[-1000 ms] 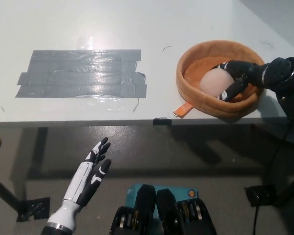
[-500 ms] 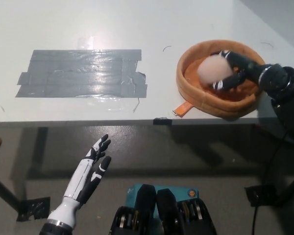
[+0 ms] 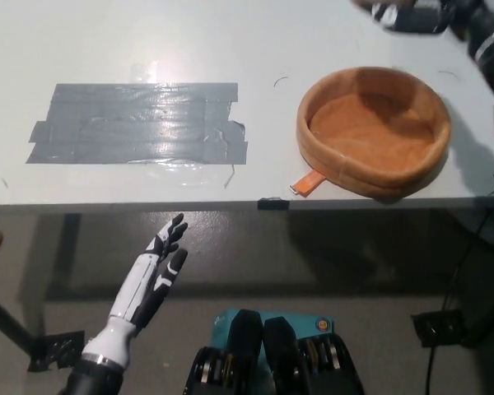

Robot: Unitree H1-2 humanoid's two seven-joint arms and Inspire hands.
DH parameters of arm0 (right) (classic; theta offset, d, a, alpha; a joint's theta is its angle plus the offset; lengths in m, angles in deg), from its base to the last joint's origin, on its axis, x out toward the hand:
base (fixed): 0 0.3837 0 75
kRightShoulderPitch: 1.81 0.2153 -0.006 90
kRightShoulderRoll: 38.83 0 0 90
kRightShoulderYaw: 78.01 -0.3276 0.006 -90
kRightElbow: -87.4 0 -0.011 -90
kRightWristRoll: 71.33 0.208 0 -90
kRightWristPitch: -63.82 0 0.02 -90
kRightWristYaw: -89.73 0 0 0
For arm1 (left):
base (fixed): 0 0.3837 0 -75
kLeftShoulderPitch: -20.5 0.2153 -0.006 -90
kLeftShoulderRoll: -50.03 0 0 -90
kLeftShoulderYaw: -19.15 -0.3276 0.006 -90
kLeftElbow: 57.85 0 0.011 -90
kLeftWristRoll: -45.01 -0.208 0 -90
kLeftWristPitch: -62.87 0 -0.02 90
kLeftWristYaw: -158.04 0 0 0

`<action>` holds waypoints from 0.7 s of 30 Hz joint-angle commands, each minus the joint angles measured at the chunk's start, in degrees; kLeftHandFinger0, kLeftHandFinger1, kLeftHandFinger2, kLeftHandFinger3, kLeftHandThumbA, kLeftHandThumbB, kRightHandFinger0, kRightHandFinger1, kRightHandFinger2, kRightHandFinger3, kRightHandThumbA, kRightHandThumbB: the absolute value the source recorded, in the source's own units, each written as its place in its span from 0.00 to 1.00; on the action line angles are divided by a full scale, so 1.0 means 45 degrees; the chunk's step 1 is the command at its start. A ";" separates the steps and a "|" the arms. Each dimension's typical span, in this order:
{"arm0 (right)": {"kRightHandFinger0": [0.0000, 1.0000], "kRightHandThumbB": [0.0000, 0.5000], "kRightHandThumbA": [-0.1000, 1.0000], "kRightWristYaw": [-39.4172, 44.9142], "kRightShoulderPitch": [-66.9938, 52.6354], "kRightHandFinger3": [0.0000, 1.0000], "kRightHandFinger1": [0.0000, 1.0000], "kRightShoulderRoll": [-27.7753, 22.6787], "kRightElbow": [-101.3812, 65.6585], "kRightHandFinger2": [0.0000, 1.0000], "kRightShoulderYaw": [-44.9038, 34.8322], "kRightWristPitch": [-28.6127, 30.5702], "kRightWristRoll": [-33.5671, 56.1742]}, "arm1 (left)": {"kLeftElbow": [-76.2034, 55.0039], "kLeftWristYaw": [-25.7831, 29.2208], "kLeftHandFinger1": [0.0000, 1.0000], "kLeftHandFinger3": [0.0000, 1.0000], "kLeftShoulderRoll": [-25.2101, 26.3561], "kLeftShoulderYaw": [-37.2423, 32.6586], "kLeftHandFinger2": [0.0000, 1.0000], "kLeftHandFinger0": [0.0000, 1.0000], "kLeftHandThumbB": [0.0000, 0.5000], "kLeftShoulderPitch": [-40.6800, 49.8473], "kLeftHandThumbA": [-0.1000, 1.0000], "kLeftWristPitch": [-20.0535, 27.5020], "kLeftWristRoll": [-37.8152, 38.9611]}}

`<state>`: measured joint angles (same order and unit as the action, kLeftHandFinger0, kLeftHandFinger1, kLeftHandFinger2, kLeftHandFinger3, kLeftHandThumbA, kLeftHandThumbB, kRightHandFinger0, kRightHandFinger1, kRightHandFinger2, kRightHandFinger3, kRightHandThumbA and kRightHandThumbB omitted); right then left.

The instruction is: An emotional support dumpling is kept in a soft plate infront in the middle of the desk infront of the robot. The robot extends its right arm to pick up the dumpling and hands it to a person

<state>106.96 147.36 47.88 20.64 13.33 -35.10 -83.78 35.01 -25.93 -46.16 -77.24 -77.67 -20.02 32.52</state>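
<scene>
The left hand (image 3: 152,276) is white with black finger segments and a black cuff at its wrist; the right hand (image 3: 412,15) is black with glossy grey patches, blurred

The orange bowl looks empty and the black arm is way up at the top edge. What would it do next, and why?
Probably keep carrying its load outward toward whoever receives it. The soft plate holds nothing, and the right hand is blurred at the picture's top edge, beyond the plate; whether it grips the dumpling cannot be seen. The left hand rests open in front of the desk.
</scene>
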 commanded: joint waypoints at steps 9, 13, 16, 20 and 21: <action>0.05 0.22 0.00 0.0242 0.0992 1.00 0.52 -0.0167 -0.4464 0.91 -0.0173 -0.1911 0.0550 | -0.0043 -0.0298 1.00 1.00 -0.0028 -0.0157 1.00 1.00 0.20 -0.0295 0.97 0.0396 0.0374; 0.08 0.24 0.00 0.0039 0.1043 1.00 0.54 -0.0062 -0.4166 0.93 0.0080 -0.1844 0.0356 | -0.0042 -0.0377 1.00 1.00 -0.0030 -0.0132 1.00 1.00 0.22 -0.0259 0.95 0.0329 0.0566; 0.05 0.27 0.00 -0.0018 0.1220 0.86 0.49 0.0034 -0.3777 0.82 0.0336 -0.1901 0.0184 | -0.0227 -0.0424 1.00 1.00 0.0003 -0.0134 1.00 1.00 0.21 -0.0219 0.95 0.0176 0.0553; 0.07 0.26 0.00 -0.0037 0.1581 0.95 0.56 0.0093 -0.2958 0.90 0.0641 -0.1802 0.0054 | -0.0142 -0.0408 1.00 1.00 0.0018 -0.0151 1.00 1.00 0.21 -0.0305 0.95 0.0156 0.0476; 0.09 0.28 0.00 -0.0137 0.1789 0.96 0.59 0.0116 -0.2426 0.92 0.0891 -0.1594 -0.0208 | -0.0107 -0.0421 1.00 1.00 0.0025 -0.0162 1.00 1.00 0.21 -0.0341 0.95 0.0166 0.0475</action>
<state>107.78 149.41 48.35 6.89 16.00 -42.87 -82.65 35.91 -26.84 -46.26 -77.73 -78.31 -20.03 33.87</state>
